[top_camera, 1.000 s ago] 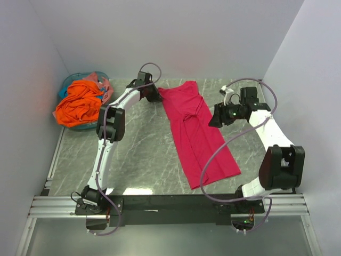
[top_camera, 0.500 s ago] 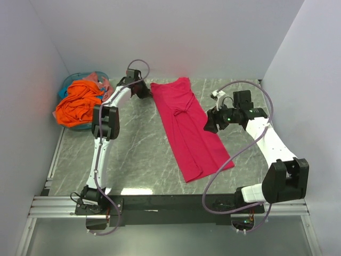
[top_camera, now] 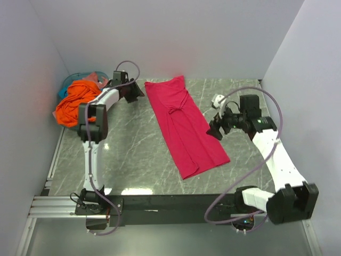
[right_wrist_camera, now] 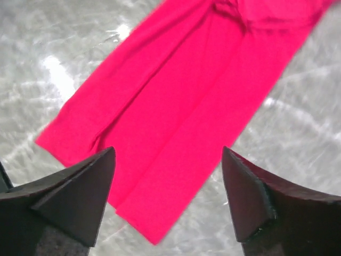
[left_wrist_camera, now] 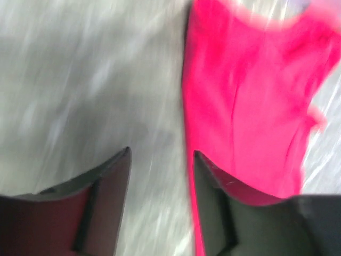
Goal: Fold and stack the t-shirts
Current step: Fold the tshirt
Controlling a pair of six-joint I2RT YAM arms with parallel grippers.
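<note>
Crimson-pink shirt [top_camera: 184, 128] lies flat on the desk [top_camera: 133, 154] as a long narrow strip. It runs on a slant from far centre to near right, and the sides look folded in toward the middle. A small bunch of cloth sits on the upper part.

Left claw [left_wrist_camera: 160, 154]: fingers spread, nothing between them, only bare desk in the gap. It is low at the far left corner of the strip, just beside the cloth edge. The wrist view is blurred.

Right claw [right_wrist_camera: 168, 152]: fingers spread wide, holding nothing. It hangs above the near half of the strip from its right side.

Orange shirt [top_camera: 74, 104] is heaped in the teal basket [top_camera: 65, 85] at far left. A bit of salmon-pink shirt [top_camera: 98, 77] shows behind it.

Progress, as judged: the lengthwise fold of the first shirt looks done. The crosswise folds are not yet made. The shirts in the basket are unfolded, and there is no stack. Early in the task.
</note>
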